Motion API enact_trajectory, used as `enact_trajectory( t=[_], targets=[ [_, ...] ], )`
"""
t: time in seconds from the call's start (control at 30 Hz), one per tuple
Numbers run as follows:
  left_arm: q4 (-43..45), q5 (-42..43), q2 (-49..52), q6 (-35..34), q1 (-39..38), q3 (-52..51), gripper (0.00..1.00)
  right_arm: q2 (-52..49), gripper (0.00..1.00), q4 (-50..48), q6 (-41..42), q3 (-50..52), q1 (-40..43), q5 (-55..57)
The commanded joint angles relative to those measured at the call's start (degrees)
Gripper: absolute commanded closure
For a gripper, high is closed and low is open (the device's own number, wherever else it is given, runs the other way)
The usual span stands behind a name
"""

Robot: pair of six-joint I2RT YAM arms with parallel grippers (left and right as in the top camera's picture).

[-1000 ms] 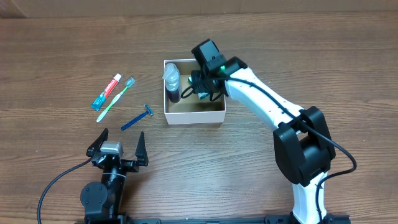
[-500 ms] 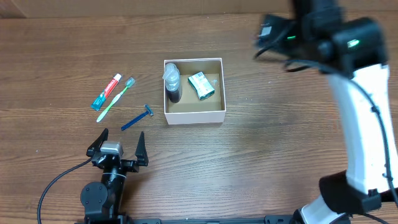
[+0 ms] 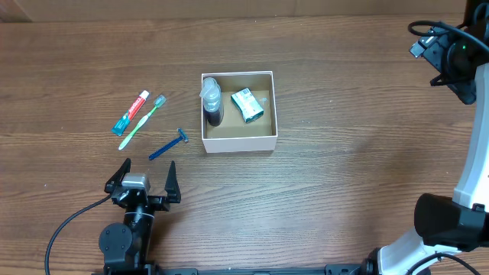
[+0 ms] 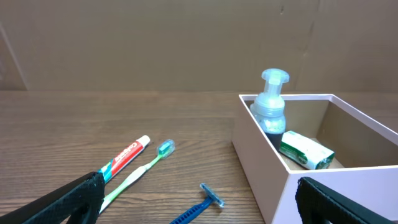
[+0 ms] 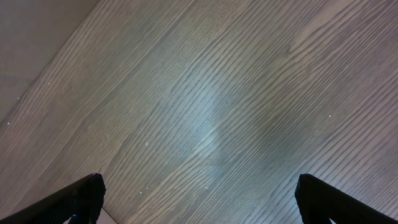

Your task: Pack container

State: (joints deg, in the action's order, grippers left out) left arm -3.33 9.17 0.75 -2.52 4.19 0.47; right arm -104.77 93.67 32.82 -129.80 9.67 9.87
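The container (image 3: 238,143) is a white-walled box at mid-table, holding a clear pump bottle (image 3: 211,101) and a green packet (image 3: 247,105). To its left on the table lie a toothpaste tube (image 3: 131,112), a green toothbrush (image 3: 142,121) and a blue razor (image 3: 168,143). My left gripper (image 3: 144,179) rests open near the front edge, empty. Its wrist view shows the razor (image 4: 202,208) just ahead and the container (image 4: 261,168) to the right. My right gripper (image 3: 443,57) hovers at the far right, open and empty, over bare wood (image 5: 205,124).
A black cable (image 3: 69,221) runs from the left arm's base at the front. The right arm's white links (image 3: 474,160) stand along the right edge. A brown wall backs the table in the left wrist view.
My right gripper let go of the green packet in the container, opened, and swung up and away to the far right. The left arm has not moved.
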Motion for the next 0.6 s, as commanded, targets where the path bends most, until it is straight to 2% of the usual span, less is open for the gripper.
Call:
enact_trajectory(
  t=[0.0,0.03,0.1,0.17,0.23,0.3,0.4,0.57],
  targets=[
    [0.57,-3.28,-0.5,1.29,0.33,-0.2,0.0,0.72,0.0,-0.13,0.42,-0.26,0.15,0.42],
    [1.09,-3.69,-0.5,1.27,0.31,-0.2,0.0,0.72,0.0,-0.13,0.42,-0.26,0.15,0.42],
    [1.95,1.29,-0.5,1.31,0.31,0.96,0.0,0.72,0.0,-0.13,0.42,-0.26,0.15,0.42],
    [1.38,6.97,-0.48,1.25,0.31,4.74,0.0,0.72,0.0,-0.13,0.42,-0.26,0.15,0.42],
    [-2.51,7.1,0.33,1.25,0.31,11.21,0.0,0.72,0.0,-0.13,0.42,-0.26,0.15,0.42],
    [-12.09,2.6,6.29,1.31,0.37,24.13,0.0,0.72,0.0,-0.13,0.44,-0.26,0.15,0.42],
    [-22.43,1.75,16.68,3.1,0.37,37.42,0.0,0.72,0.0,-0.13,0.42,-0.26,0.15,0.42],
    [-52.41,0.24,44.92,3.89,0.35,68.63,0.0,0.72,0.0,-0.13,0.42,-0.26,0.15,0.42]
  ],
)
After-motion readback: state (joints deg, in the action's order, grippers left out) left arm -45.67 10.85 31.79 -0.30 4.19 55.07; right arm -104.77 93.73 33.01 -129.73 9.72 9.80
